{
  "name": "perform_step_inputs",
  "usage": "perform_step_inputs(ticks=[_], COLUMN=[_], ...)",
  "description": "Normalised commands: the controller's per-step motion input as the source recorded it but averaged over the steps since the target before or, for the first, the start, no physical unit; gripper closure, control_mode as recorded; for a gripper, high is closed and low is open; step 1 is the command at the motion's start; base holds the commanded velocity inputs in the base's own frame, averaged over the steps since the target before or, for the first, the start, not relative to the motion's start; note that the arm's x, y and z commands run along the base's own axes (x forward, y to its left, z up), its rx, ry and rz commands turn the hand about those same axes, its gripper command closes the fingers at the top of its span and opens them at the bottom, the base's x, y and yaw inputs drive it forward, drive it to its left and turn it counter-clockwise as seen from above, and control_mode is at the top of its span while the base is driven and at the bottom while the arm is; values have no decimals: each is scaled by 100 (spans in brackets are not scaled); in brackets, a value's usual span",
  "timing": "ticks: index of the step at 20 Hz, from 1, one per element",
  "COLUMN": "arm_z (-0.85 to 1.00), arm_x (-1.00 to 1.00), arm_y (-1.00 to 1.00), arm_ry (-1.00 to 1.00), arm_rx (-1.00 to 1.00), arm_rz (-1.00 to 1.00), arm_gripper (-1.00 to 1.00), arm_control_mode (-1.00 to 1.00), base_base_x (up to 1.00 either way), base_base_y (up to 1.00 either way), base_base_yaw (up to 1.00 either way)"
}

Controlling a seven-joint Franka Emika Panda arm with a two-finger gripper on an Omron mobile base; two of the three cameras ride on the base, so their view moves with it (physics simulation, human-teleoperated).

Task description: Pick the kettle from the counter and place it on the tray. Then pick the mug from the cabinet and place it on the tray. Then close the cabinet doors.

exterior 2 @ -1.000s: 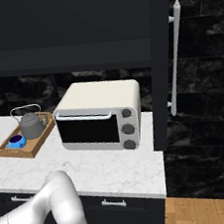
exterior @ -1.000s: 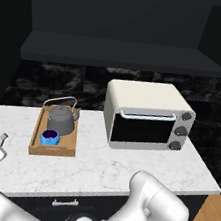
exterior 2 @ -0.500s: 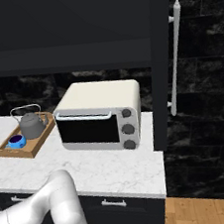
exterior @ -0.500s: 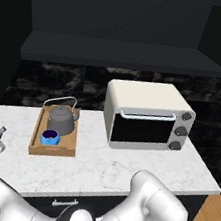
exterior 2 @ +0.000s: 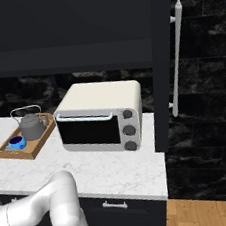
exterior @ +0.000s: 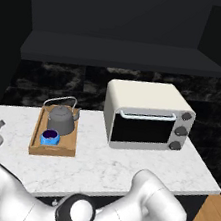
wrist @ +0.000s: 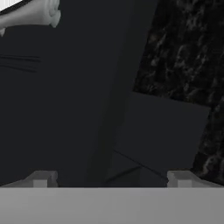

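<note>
kettle (exterior: pixel 62 119) and mug (exterior: pixel 50 137) sat in tray (exterior: pixel 35 144) | gripper (wrist: pixel 109 178) swung further left toward left cabinet door (wrist: pixel 65 109), jaws wide open, empty | doors left to shut

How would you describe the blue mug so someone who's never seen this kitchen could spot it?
Find the cream toaster oven on the white marble counter; left of it lies a light-brown wooden tray. On the tray's near end sits the small bright-blue mug, far smaller than the dark-grey kettle behind it.

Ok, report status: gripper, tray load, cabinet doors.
Gripper open, empty, facing dark panel. Kettle and mug on tray. Right cabinet door open. Nothing blocking.
</note>
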Motion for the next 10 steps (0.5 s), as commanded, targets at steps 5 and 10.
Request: perform_step_inputs(ticks=[5,10], arm_z=[31,25], arm_x=[-30,-28], arm_y=[-43,-59], arm_ry=[-1,0], arm_rx=[11,15], arm_rz=[0,0], arm_gripper=[-100,-100], arm_control_mode=[-100,-100], base_base_x=[0,0], base_base_y=[0,0], base_base_yaw=[0,0])
